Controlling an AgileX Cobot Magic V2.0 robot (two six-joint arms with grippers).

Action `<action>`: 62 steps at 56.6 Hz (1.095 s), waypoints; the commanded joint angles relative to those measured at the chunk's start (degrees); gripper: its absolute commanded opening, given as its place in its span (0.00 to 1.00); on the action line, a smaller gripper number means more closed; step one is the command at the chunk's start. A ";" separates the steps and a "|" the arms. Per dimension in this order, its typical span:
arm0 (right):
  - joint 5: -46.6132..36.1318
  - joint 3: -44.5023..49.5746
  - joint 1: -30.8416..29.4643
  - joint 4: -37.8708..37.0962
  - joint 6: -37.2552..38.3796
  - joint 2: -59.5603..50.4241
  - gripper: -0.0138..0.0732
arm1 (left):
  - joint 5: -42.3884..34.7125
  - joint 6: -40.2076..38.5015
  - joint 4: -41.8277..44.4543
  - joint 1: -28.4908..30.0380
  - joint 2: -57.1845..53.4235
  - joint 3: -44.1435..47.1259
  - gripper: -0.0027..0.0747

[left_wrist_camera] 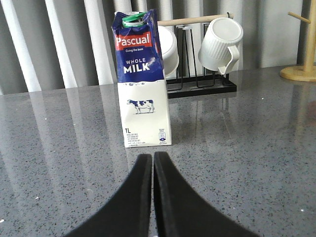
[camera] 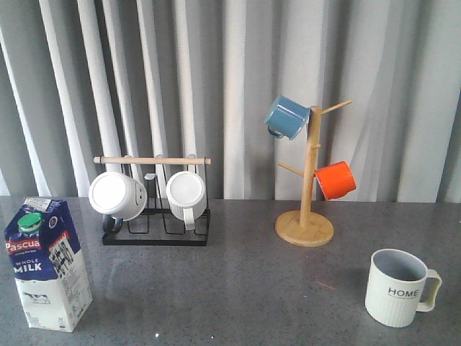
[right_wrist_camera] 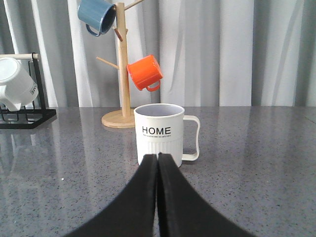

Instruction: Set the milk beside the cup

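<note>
The milk [camera: 47,263], a tall blue-and-white carton with a green cap, stands upright at the front left of the table; it also shows in the left wrist view [left_wrist_camera: 142,81]. The cup [camera: 397,287], cream-white and smooth with "HOME" on it, stands at the front right with its handle to the right; it also shows in the right wrist view [right_wrist_camera: 159,133]. My left gripper [left_wrist_camera: 152,157] is shut and empty, a short way in front of the milk. My right gripper [right_wrist_camera: 158,157] is shut and empty, just in front of the cup. Neither gripper shows in the front view.
A black wire rack [camera: 155,229] with a wooden bar holds two white mugs [camera: 117,195] at the back left. A wooden mug tree [camera: 310,176] at the back right carries a blue mug [camera: 287,117] and an orange mug [camera: 336,180]. Grey curtains hang behind.
</note>
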 commanded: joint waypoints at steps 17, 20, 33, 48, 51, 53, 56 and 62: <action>-4.34 0.55 -0.26 -0.24 -0.34 -1.02 0.15 | -4.13 -0.60 -0.13 -0.06 -0.63 -1.27 0.03; -4.34 0.55 -0.26 -0.24 -0.34 -1.02 0.15 | -4.13 -0.60 -0.13 -0.06 -0.63 -1.27 0.03; -4.34 0.55 -0.26 -0.24 -0.34 -1.02 0.15 | -4.13 -0.60 -0.13 -0.06 -0.63 -1.27 0.03; -5.24 0.50 -0.26 -0.23 -0.34 -1.02 0.15 | -5.45 5.14 2.93 -0.04 -0.63 -1.32 0.03; -5.95 0.44 -0.26 -0.16 -0.34 -1.02 0.15 | -7.72 4.95 2.93 -0.04 -0.63 -1.36 0.03; -7.60 0.44 -0.26 0.12 -0.14 -1.02 0.15 | -10.85 4.89 2.93 -0.04 -0.63 -1.40 0.03; -13.13 0.01 -0.26 1.96 1.55 -1.02 0.15 | -17.71 3.71 2.82 -0.04 -0.63 -1.82 0.03; -24.48 -3.78 -0.26 2.51 1.98 -1.02 0.15 | -36.92 -0.30 2.58 0.02 -0.63 -4.31 0.03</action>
